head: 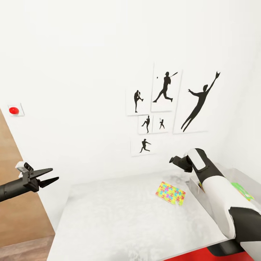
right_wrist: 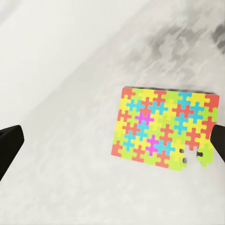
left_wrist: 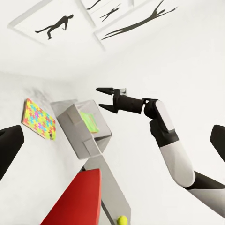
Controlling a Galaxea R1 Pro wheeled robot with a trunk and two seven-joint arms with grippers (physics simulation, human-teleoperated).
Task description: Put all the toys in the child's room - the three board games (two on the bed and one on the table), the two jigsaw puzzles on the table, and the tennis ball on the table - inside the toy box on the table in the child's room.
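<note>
1. One jigsaw puzzle [head: 170,193], many-coloured, lies flat on the white table [head: 119,224], just beside the grey toy box [left_wrist: 82,129] at your right. A piece looks to be missing near one corner, as seen in the right wrist view [right_wrist: 166,129].
2. Handling, as a judgement: a thin, stiff, light board. Lying flush on the table, it gives you little edge to pinch; it will likely slide if pushed. Take it by a long edge, or draw it to the table's rim first. Avoid the notched corner.
3. Right gripper [left_wrist: 108,98]: spread wide, holding nothing and touching nothing. It hangs above the puzzle with its fingers pointing down at the table; you see both fingertips [right_wrist: 9,143] at the sides of the right wrist view, with the puzzle off-centre between them.
4. Left gripper [head: 49,175]: parted, empty, held out in the air beside the table's left edge, well apart from the puzzle.
5. Also noted: something green [left_wrist: 89,121] lies inside the toy box; a yellow-green tennis ball [left_wrist: 122,220] sits beyond it.
</note>
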